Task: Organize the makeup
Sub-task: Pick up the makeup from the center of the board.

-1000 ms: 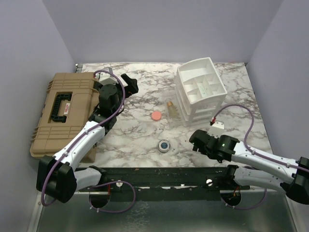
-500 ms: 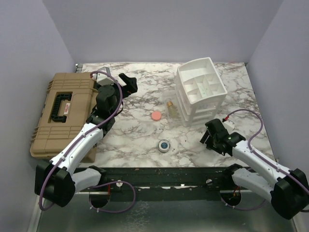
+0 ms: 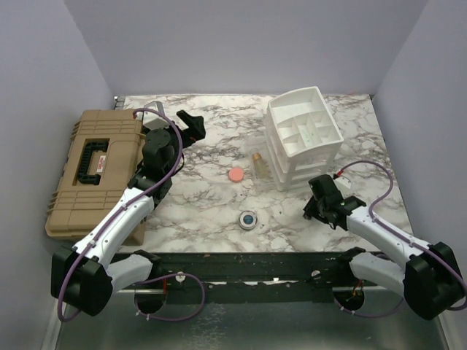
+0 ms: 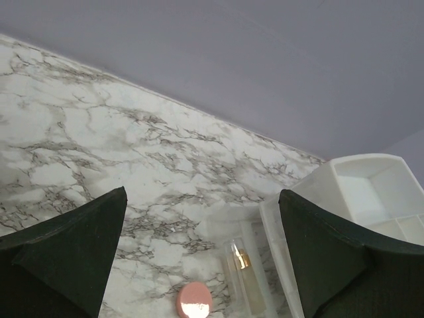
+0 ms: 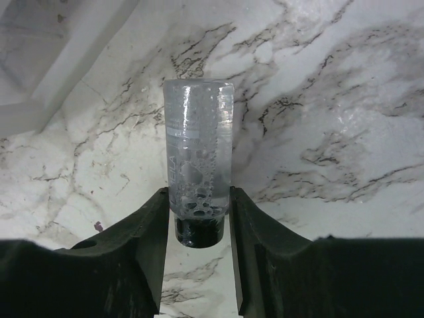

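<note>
Clear vial [image 5: 197, 132] w/ dark cap is between right claw's part-open fingers near table [image 3: 197, 211] right edge, beside white organizer [image 3: 303, 135]. Left claw [image 4: 199, 225] is spread wide above table.

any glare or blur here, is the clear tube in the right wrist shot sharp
Right wrist view: clear tube sharp, bubbles readable, right gripper's fingers dark. Left wrist view: glare spot on the pink puff, left gripper's fingers soft silhouettes. Top external view: even light, faint shadows.

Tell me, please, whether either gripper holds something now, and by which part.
The right gripper holds nothing yet; its part-open fingers are around a clear vial of bubbly liquid, at its lower end just above the dark cap. The left gripper is open and holds nothing.
</note>
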Available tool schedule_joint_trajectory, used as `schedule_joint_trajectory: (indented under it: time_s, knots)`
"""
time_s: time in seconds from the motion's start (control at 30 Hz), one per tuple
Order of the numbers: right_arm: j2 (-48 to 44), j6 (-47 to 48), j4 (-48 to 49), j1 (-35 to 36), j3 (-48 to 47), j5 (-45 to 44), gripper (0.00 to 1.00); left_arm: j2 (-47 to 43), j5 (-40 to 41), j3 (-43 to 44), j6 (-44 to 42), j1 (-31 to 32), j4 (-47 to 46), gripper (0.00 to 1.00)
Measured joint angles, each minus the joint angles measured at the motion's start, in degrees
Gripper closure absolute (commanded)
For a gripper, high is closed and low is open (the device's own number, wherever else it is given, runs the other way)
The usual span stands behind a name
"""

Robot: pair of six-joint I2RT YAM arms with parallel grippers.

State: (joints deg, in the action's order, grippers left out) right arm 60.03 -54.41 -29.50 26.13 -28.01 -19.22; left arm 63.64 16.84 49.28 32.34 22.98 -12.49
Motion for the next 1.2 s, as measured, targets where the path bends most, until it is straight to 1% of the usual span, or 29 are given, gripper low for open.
schedule_joint_trajectory:
  time_s: [0.07, 0.27, 0.37, 0.5, 0.57, 0.63, 0.73, 0.9, 1.0, 1.13, 1.2]
  knots:
    - [0.63, 0.50, 1.31, 0.00, 0.00, 0.02, 0.60, 0.02, 0.15, 0.00, -0.07, -0.04, 0.07, 0.01]
    - [2.64, 1.57, 4.02, 0.02, -0.20, 0.11, 0.52, 0.02, 0.31, 0.00, -0.31, -0.07, 0.15, 0.01]
    - [4.96, 2.08, 4.83, 0.02, -0.20, 0.48, 0.52, 0.04, 0.31, 0.00, -0.39, -0.11, 0.15, 0.01]
    - [6.86, 3.23, 5.66, 0.02, -0.94, 0.68, 0.60, 0.13, 0.33, 0.00, -0.44, -0.31, 0.15, 0.01]
    - [6.99, 3.61, 5.75, 0.02, -1.03, 0.68, 0.67, 0.20, 0.33, 0.00, -0.46, -0.48, 0.15, 0.01]
    - [6.51, 3.87, 5.64, 0.02, -0.96, 0.70, 0.68, 0.26, 0.33, 0.00, -0.46, -0.52, 0.15, 0.01]
    - [3.08, 3.96, 4.68, 0.02, -0.59, 0.72, 0.68, 0.52, 0.33, 0.00, -0.46, -0.52, 0.13, 0.01]
    - [-10.10, 5.77, 2.89, 0.00, 0.04, 2.89, 0.68, 1.66, 0.24, 0.00, -0.39, -0.70, -0.11, 0.01]
    - [-15.76, 6.58, 2.01, 0.02, -0.04, 6.05, 0.68, 2.82, -0.37, 0.00, -0.09, -0.81, -0.72, 0.01]
    - [-17.99, 7.93, -0.57, 0.02, -0.79, 11.26, 0.68, 4.83, -2.10, 0.00, 0.28, -0.85, -1.40, 0.01]
    - [-17.92, 9.07, -1.09, 0.02, -0.94, 14.40, 0.70, 5.53, -2.89, 0.00, 0.44, -0.85, -1.44, 0.01]
